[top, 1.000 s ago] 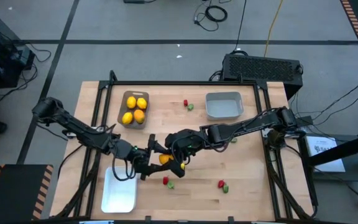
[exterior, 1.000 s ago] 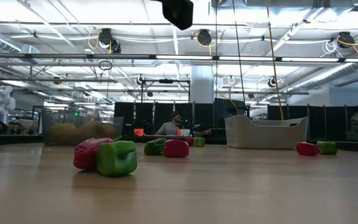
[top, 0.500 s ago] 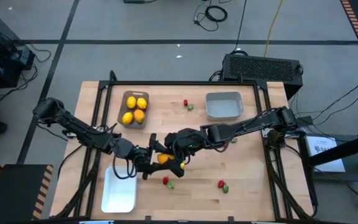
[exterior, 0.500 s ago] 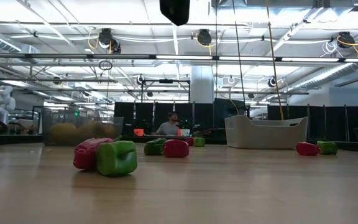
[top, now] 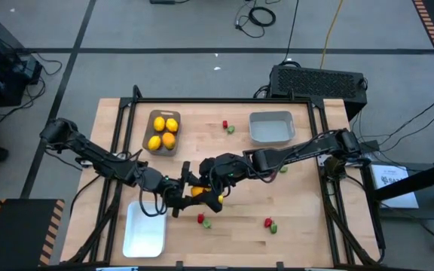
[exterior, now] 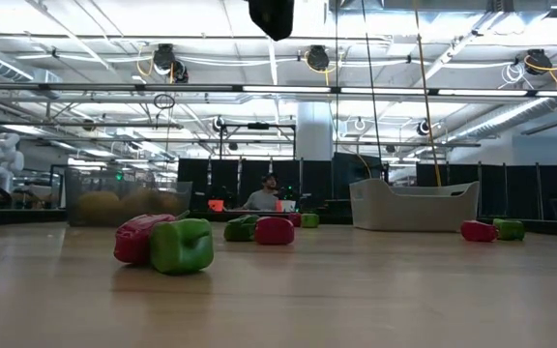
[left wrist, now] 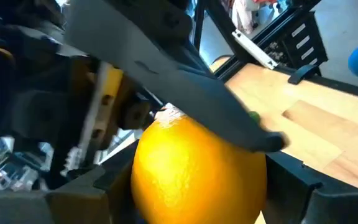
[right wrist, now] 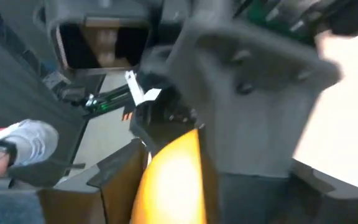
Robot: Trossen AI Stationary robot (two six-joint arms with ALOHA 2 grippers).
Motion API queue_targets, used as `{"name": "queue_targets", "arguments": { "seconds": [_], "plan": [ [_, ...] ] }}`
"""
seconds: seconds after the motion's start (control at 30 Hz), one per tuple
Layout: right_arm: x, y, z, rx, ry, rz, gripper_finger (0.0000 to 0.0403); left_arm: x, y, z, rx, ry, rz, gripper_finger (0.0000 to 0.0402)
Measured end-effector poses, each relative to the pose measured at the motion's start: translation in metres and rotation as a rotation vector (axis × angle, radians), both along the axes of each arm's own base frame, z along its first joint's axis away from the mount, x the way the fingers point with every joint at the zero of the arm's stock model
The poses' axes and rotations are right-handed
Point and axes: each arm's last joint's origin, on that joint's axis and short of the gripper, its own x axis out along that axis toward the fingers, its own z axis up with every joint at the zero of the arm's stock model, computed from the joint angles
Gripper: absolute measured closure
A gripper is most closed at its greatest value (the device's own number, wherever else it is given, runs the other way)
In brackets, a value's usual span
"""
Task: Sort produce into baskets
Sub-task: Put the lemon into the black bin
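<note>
Three shallow rounded-corner baskets sit on the pale wooden slatted surface [top: 300,203]: a brown-grey basket [top: 148,126] holding four smooth yellow and orange fruits [top: 164,132], a light grey-blue basket [top: 271,127], and a white basket [top: 144,229]. Between the white and brown-grey baskets, the left end effector [top: 186,190] and right end effector [top: 211,181] meet around one glossy, dimpled orange lemon-shaped fruit [left wrist: 197,171]. Left fingers [left wrist: 291,171] have narrowed onto it since earlier; the right stands part-open around it. Four red-and-green blocky pairs lie loose.
</note>
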Motion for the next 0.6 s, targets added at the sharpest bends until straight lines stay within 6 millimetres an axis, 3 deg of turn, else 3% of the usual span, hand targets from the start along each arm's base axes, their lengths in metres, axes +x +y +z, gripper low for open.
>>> {"name": "queue_targets", "arguments": {
  "seconds": [0.17,0.33,0.6],
  "plan": [
    [-0.007,-0.003,0.007,0.041,0.033,-0.042,0.0113,-0.005,0.0,-0.002,0.002,0.063,-0.002,0.0153],
    [-0.024,0.0,0.013,0.009,0.124,-0.117,0.0106,-0.024,0.011,-0.002,-0.01,0.218,0.095,0.0153],
    [-0.046,0.043,0.003,-0.15,0.224,-0.189,0.0106,-0.065,0.063,-0.005,0.094,0.421,0.653,0.0153]
  ]
}}
